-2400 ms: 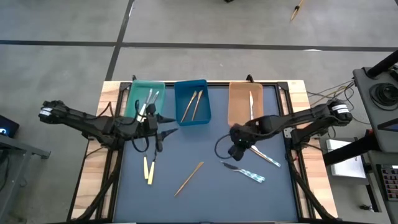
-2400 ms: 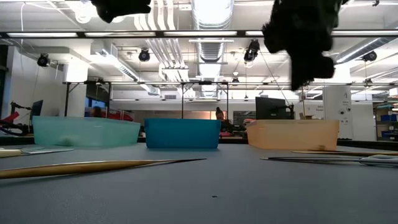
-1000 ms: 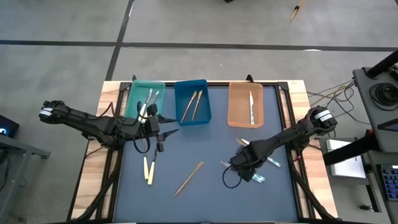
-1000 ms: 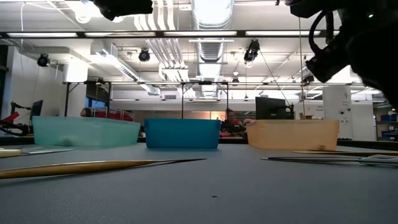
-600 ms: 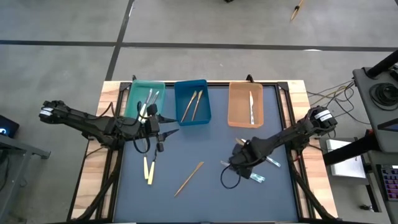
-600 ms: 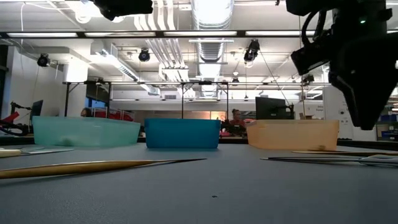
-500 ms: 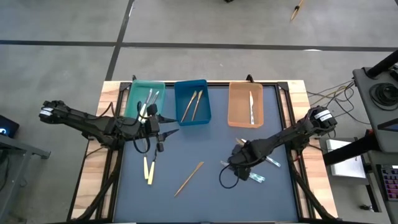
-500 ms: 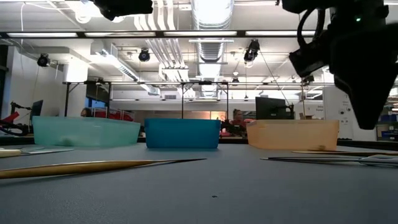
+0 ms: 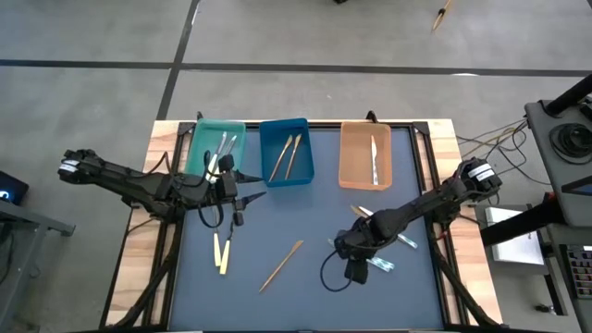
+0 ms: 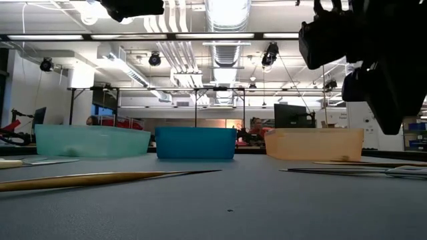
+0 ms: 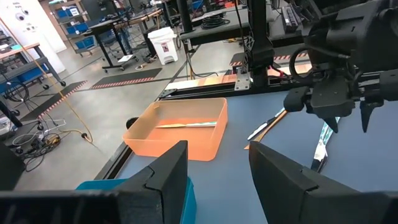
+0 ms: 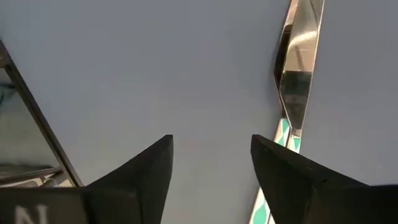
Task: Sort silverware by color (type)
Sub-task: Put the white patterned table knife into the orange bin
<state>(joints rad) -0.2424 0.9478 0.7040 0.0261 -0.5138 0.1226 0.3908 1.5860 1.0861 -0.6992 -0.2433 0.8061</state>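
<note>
A teal tray (image 9: pixel 200 139), a blue tray (image 9: pixel 306 153) and an orange tray (image 9: pixel 348 153) stand in a row along the far edge of the dark blue mat (image 9: pixel 305 287); beyond the left arm's open fingers the orange tray sits ahead and the blue one close beside them. The mat lies on a wooden table (image 9: pixel 141 277) on a grey floor (image 9: pixel 92 37). Between the right arm's spread fingers bare mat and part of a green-and-white knife handle show. Further back are ceiling lights (image 10: pixel 227 13), a white bin (image 11: pixel 165 43) and a black console (image 9: pixel 569 139).
</note>
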